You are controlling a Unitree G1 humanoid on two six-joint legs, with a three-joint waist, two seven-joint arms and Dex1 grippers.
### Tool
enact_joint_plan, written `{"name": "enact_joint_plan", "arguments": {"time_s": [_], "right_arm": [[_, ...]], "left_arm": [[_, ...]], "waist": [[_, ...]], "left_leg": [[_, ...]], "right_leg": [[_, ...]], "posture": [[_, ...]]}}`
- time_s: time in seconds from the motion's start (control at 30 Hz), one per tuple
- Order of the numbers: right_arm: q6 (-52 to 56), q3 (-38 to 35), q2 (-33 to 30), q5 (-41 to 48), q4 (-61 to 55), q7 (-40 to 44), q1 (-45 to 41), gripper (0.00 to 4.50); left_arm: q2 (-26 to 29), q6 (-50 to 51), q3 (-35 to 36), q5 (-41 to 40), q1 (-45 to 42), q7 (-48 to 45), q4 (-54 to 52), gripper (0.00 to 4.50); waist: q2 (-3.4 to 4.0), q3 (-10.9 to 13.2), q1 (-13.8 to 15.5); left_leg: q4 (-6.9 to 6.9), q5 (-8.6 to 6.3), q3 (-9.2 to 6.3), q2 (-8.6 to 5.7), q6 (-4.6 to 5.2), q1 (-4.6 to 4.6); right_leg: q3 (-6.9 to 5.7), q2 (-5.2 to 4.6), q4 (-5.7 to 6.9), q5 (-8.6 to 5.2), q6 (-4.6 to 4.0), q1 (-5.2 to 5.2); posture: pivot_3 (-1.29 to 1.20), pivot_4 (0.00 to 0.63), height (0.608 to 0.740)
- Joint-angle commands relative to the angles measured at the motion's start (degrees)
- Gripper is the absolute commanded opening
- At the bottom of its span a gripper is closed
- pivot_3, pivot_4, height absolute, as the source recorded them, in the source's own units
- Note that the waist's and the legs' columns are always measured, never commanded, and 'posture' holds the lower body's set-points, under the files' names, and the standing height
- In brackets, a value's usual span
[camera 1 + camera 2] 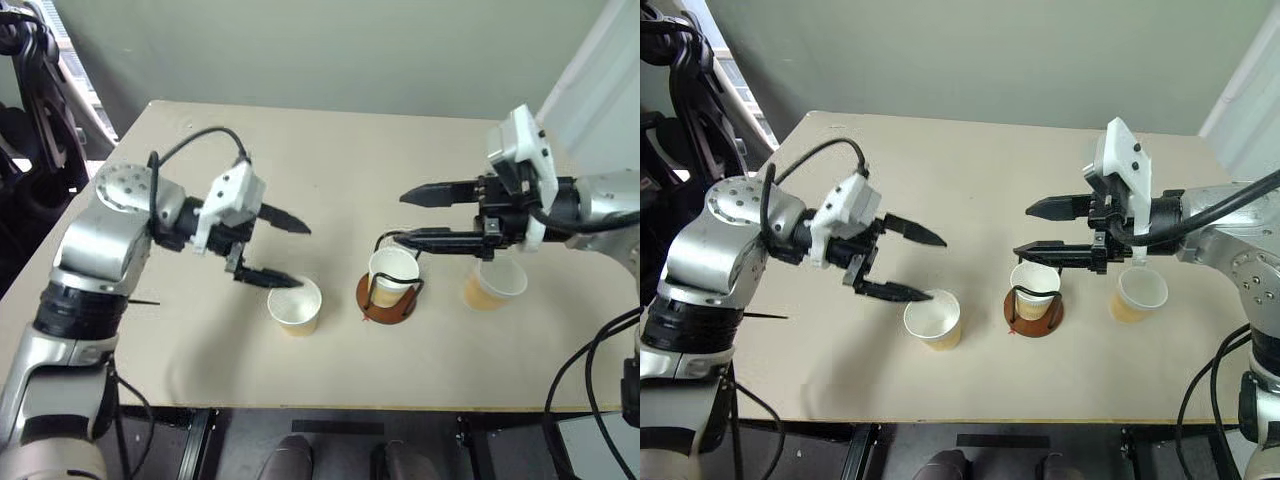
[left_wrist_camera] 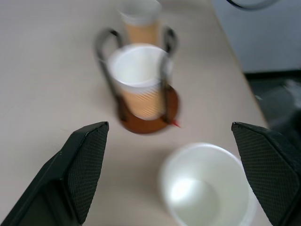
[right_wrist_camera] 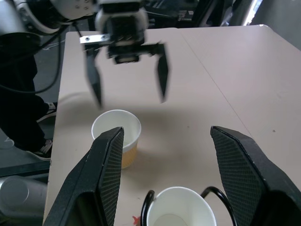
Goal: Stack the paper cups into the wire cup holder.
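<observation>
One cup (image 1: 1035, 290) in wire holder (image 1: 1035, 313)

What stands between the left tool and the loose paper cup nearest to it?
Nothing visible. The left tool is open beside the pale yellow paper cup standing upright on the beige table, with only bare tabletop between them.

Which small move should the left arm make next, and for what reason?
Probably lower the left claw around the loose cup and close. The claw is open just above that cup's rim, one cup already sits in the wire holder, and another stands beside it.
</observation>
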Motion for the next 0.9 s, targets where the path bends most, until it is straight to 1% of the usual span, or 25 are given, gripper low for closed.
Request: {"name": "enact_joint_plan", "arguments": {"time_s": [0.03,0.17,0.23,0.3,0.43,0.53,0.63,0.9], "right_arm": [[-3.1,-1.4,-1.8,-0.6,-0.5,1.7,1.7,2.91],[-6.3,-2.7,-3.3,-0.4,-1.2,4.0,5.8,2.91],[-10.1,-3.2,-4.4,-1.8,-2.3,5.8,8.3,2.91],[-9.8,-3.7,-5.1,-0.8,-2.5,5.7,9.4,2.91],[-13.5,-3.3,-6.9,-2.2,-3.4,7.5,11.7,2.91],[-16.2,-3.9,-6.6,-1.7,-4.2,8.3,13.3,2.91],[-19.4,-3.5,-6.8,-3.8,-5.0,8.5,15.1,2.91],[-22.8,-2.0,-7.5,-6.3,-6.1,10.5,18.0,2.91]], "left_arm": [[1.8,0.1,0.2,-1.0,0.5,-1.7,-3.9,4.5],[2.6,0.7,0.7,-1.7,0.8,-1.4,-5.6,4.5],[3.4,0.6,0.8,-1.9,1.7,-1.6,-6.6,4.5],[4.3,0.1,0.8,-1.8,2.7,-2.0,-7.5,4.5],[5.4,-0.1,0.6,-2.4,2.9,-2.8,-8.3,4.5],[7.1,-2.2,-0.6,-1.8,3.5,-3.7,-9.2,4.5],[8.3,-4.6,-1.6,-1.0,4.5,-3.7,-9.4,4.5],[8.4,-8.3,-3.2,1.2,6.3,-3.3,-9.1,4.5]], "waist": [[0.0,0.0,0.0],[-0.01,0.0,0.0],[-0.01,0.0,-0.1],[0.0,0.0,-0.2],[-0.01,0.0,-0.2],[-0.01,0.0,-0.3],[-0.01,0.0,-0.2],[-0.01,0.0,-0.3]], "left_leg": [[0.0,0.0,0.0,0.0,0.0,0.0],[0.03,0.0,0.0,-0.02,0.0,0.0],[0.0,0.0,0.01,-0.01,0.0,0.0],[-0.02,0.0,0.02,0.0,0.0,0.0],[-0.03,0.0,0.01,0.0,0.0,0.0],[-0.03,-0.01,0.02,0.0,0.01,0.0],[-0.04,-0.02,0.01,0.0,0.02,0.01],[-0.03,-0.03,0.02,0.0,0.03,0.02]], "right_leg": [[-0.01,0.0,0.0,0.0,0.0,0.0],[0.01,-0.02,0.03,0.0,0.0,0.03],[0.0,-0.02,0.08,0.0,0.0,0.03],[0.01,-0.02,0.15,0.0,0.0,0.02],[0.01,-0.03,0.13,0.0,-0.01,0.02],[0.02,-0.03,0.14,0.0,-0.01,0.02],[0.02,-0.03,0.14,0.0,-0.01,0.02],[0.02,-0.03,0.15,-0.01,-0.02,0.03]], "posture": [[0.0,0.15,0.74],[0.0,0.15,0.74],[0.0,0.15,0.74],[0.0,0.15,0.74],[0.0,0.15,0.74],[0.0,0.15,0.74],[0.0,0.15,0.74],[0.0,0.15,0.74]]}}
